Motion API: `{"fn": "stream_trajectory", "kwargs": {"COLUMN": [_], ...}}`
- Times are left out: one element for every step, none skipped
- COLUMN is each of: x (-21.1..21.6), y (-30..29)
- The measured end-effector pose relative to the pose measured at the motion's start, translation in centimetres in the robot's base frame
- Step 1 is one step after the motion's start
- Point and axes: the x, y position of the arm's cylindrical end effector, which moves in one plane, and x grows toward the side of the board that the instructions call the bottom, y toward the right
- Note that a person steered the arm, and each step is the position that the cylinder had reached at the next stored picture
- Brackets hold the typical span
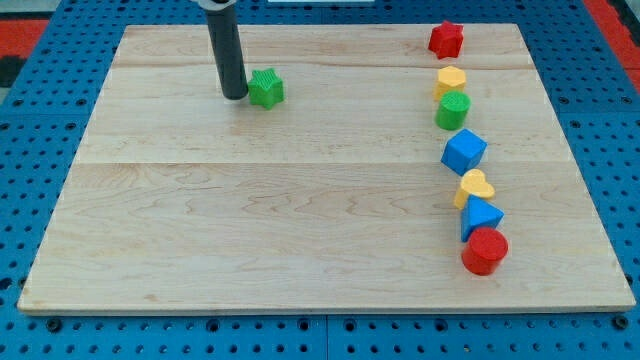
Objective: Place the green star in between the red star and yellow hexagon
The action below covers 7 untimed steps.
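The green star [266, 88] lies on the wooden board [250, 220] at the upper left-centre. My tip [235, 96] rests just to the view's left of it, almost touching. The red star [446, 40] sits near the board's top right. The yellow hexagon [451, 79] lies just below the red star, with a small gap between them.
Below the yellow hexagon a column runs down the right side: a green cylinder [452, 110], a blue cube [464, 151], a yellow heart [476, 186], a blue triangle [482, 216] and a red cylinder [485, 251]. A blue pegboard surrounds the board.
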Motion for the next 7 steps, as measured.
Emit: {"fn": "stream_trajectory", "kwargs": {"x": [-0.5,-4.1,-5.0,-5.0,-5.2,-5.2,-5.2], "y": [2.3,4.3,5.5,9.4,13.1,17.5,22.2]}}
